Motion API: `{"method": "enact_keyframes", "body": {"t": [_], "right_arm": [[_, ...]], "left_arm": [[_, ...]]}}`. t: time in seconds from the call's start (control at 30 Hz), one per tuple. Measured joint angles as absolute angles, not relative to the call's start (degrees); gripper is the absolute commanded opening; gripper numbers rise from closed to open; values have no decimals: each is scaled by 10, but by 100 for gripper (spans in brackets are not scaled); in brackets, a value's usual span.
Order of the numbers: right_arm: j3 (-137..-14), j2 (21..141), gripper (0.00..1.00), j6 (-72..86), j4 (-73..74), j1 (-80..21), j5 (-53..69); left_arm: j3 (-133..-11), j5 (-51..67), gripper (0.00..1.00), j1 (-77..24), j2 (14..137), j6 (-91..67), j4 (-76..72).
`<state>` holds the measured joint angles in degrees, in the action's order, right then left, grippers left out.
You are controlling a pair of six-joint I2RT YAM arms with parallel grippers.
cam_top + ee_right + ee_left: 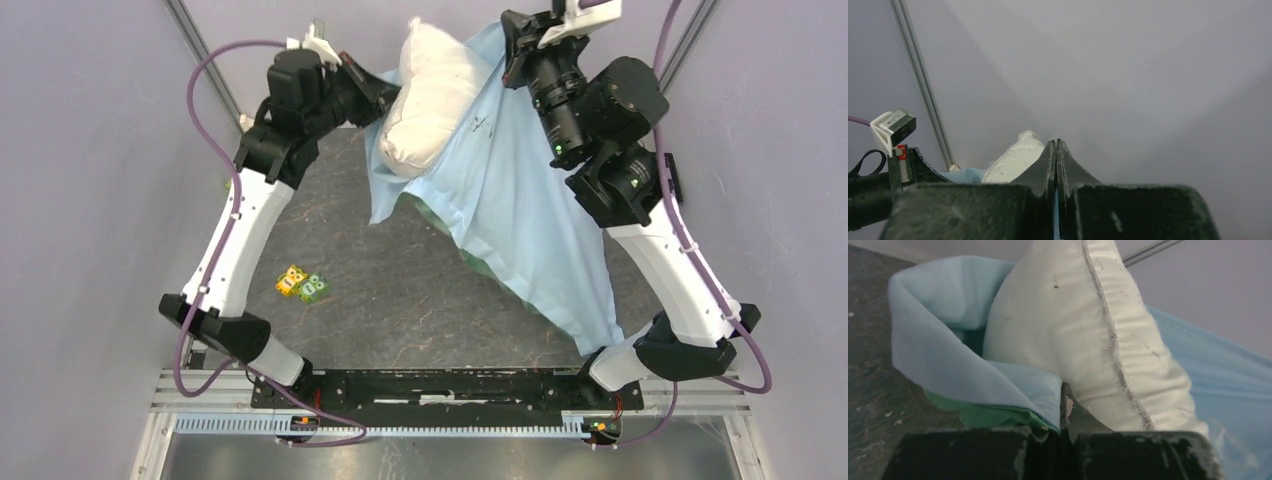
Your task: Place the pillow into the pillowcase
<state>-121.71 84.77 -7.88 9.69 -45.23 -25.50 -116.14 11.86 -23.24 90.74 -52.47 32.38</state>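
While leaning toward the far end of the table, the left gripper is clenching the folded rim of the pillowcase, and the right gripper is pinching a sliver of its blue cloth. The pillow is partly inside the held-up pillowcase between them.

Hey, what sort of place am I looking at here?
Probably a robot lab test cell, not a home: plain grey walls on metal frame rails, two arms bolted to a base plate, and a scuffed dark table.
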Motion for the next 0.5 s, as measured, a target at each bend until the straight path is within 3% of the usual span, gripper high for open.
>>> {"method": "enact_keyframes", "body": {"t": [0.27, 0.5], "right_arm": [[-1261, 889, 0, -47, 55, -453, -183], [-1296, 903, 0, -11, 5, -454, -140]], "left_arm": [[-909, 86, 2, -289, 802, -482, 317], [-802, 57, 2, -347, 802, -474, 317]]}}
